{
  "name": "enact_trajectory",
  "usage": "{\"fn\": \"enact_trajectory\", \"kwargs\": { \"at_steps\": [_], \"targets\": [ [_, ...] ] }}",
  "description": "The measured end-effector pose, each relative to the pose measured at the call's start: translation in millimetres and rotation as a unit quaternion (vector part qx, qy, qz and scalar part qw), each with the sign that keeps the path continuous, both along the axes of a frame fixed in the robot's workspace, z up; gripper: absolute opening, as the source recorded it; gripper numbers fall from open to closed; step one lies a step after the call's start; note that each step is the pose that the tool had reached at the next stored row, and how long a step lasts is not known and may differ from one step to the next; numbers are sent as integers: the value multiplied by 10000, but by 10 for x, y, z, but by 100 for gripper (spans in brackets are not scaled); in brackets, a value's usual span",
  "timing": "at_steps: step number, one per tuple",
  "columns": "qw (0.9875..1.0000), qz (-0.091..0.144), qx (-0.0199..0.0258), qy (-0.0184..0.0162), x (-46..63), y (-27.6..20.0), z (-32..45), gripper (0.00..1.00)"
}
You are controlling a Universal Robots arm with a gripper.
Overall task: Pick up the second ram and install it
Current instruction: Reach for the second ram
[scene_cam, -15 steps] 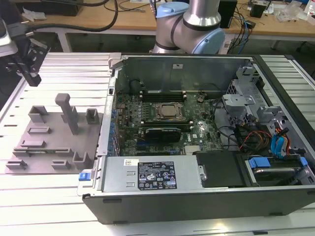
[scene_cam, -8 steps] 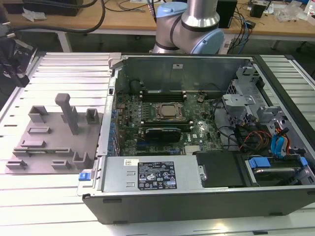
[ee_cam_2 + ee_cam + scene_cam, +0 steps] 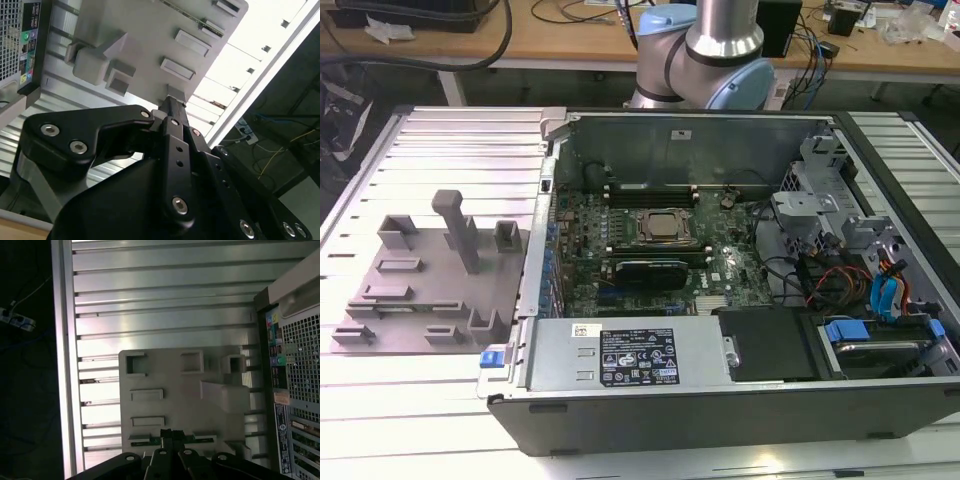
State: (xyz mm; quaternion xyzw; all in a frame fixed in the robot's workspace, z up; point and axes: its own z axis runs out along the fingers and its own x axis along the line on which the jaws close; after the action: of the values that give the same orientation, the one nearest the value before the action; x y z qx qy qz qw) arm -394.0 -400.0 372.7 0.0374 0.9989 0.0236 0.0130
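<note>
- The tabletop [image 3: 440,420] is a slatted aluminium surface carrying two items: an open computer case [image 3: 720,400] and a grey holder plate [image 3: 430,300].
- The holder plate lies flat towards the tabletop edge on the exterior view's left. The case stands just beside it, on the exterior view's right.
- The robot arm [image 3: 720,50] rises at the far edge of the tabletop, behind the case.
- In both wrist views the hand [image 3: 172,434] hangs above the holder plate, clear of its surface.
- Hand state: the two fingers [image 3: 172,107] are pressed together, with only a thin seam between the tips. Nothing is held.
- The second ram [image 3: 145,442] rests in a long slot of the holder plate, on the plate side away from the case. It shows as a thin green strip; in the second wrist view it lies at [image 3: 200,21].
- In the first wrist view the fingertips line up with the slot that holds the second ram.
- Inside the case, the motherboard [image 3: 720,270] lies exposed, with the CPU socket [image 3: 665,225] near its middle.
</note>
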Motion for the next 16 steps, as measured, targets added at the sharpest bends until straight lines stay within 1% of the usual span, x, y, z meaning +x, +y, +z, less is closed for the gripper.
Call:
{"fn": "enact_trajectory", "kwargs": {
  "at_steps": [1, 2, 3, 4, 5, 6, 16],
  "targets": [
    [10000, 0, -4, 0, 3, -18, -2, 8],
    [10000, 0, -7, 0, 12, -64, -4, 8],
    [10000, -1, -7, 0, 24, -118, -9, 8],
    [10000, 0, -8, 6, 86, -221, -22, 8],
    [10000, 1, -10, 14, 142, -251, -28, 8],
    [10000, 2, -11, 20, 183, -262, -34, 8],
    [10000, 2, -11, 20, 186, -261, -39, 8]
  ]
}}
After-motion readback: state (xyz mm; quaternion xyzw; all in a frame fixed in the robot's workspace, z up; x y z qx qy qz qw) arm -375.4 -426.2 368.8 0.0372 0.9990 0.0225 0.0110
